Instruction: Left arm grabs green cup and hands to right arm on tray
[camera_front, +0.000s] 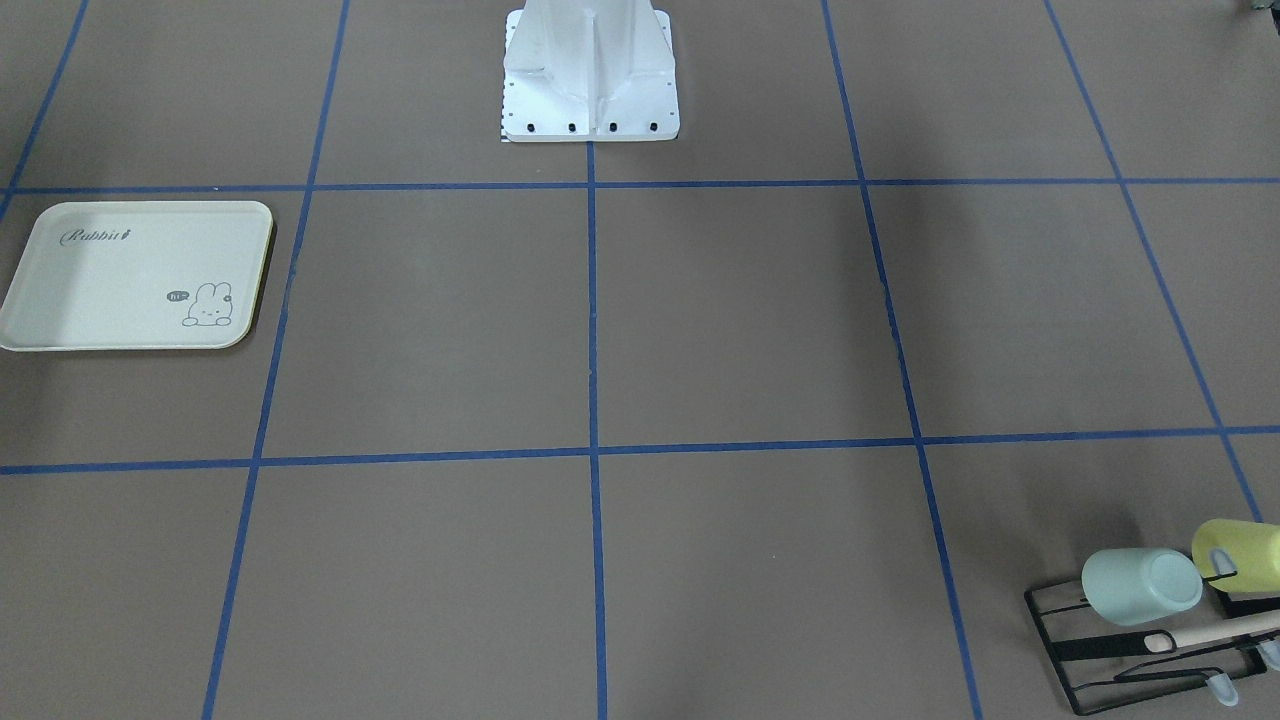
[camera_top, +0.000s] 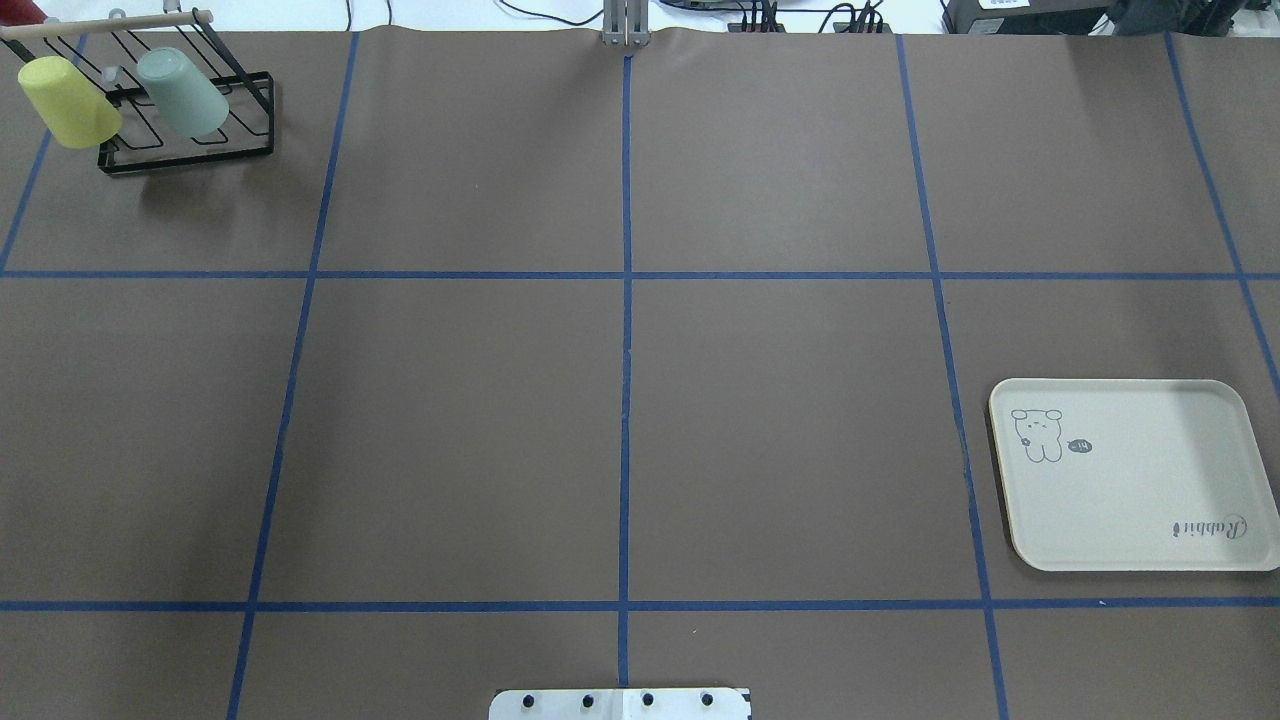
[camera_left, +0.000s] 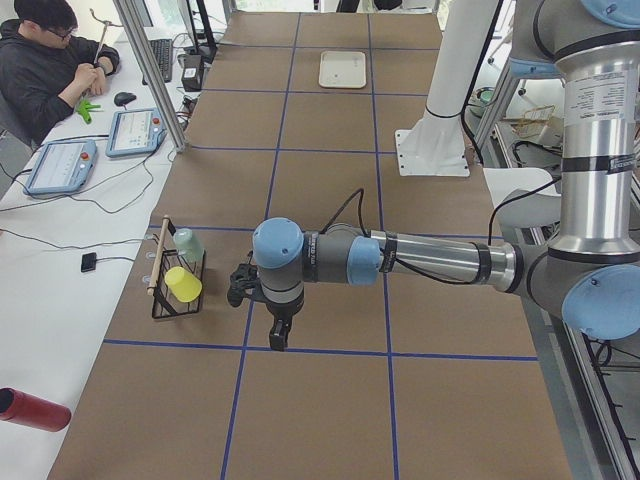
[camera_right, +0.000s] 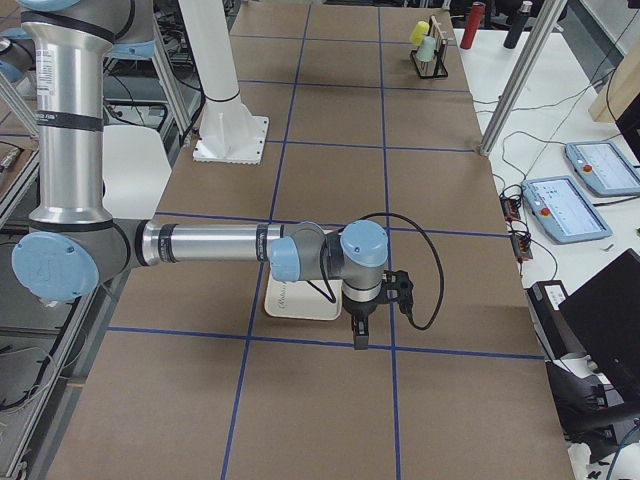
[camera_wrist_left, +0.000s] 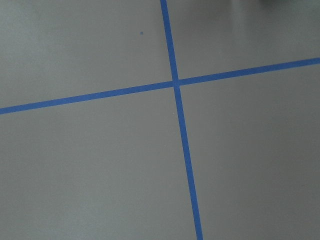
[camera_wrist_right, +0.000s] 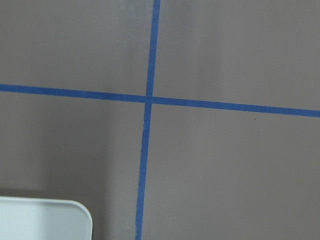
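The pale mint green cup (camera_top: 182, 92) hangs tilted on a black wire rack (camera_top: 190, 160) in the far left corner of the table, also seen as the green cup (camera_front: 1140, 585) in the front-facing view. The cream tray (camera_top: 1130, 480) lies flat and bare on the right side. My left gripper (camera_left: 277, 340) points down over the table, a short way from the rack and cup (camera_left: 187, 243). Beside the tray (camera_right: 300, 303) hangs my right gripper (camera_right: 358, 335). Both grippers show only in the side views, so I cannot tell whether they are open or shut.
A yellow-green cup (camera_top: 68, 100) hangs beside the green one on the rack. The white robot base (camera_front: 590, 80) stands at the table's middle edge. A person (camera_left: 45, 60) sits at the side bench with tablets (camera_left: 140, 130). A red bottle (camera_left: 30, 410) stands there.
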